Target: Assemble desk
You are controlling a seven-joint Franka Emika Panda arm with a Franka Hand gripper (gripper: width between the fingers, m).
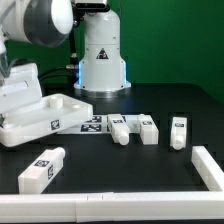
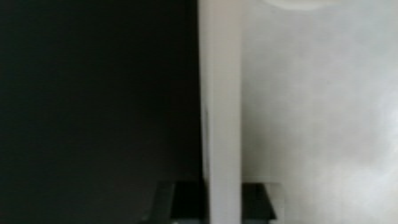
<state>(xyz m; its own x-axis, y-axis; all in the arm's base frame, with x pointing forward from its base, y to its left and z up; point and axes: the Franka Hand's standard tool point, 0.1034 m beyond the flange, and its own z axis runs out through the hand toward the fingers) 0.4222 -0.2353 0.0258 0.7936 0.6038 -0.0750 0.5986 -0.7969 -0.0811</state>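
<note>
White plastic tabletop sits at the exterior view's left under the arm, probably held so it can be placed for fitting. Four legs lie loose and apart on the black bench, with a green wall behind.

In the wrist view, the tabletop's edge runs between two dark pads, so the jaws seem to be pinching it.

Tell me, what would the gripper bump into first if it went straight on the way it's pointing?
Most likely the white tabletop: the gripper points down at its end on the exterior view's left, and white plastic fills half the wrist view. Whether they already touch is unclear.
</note>
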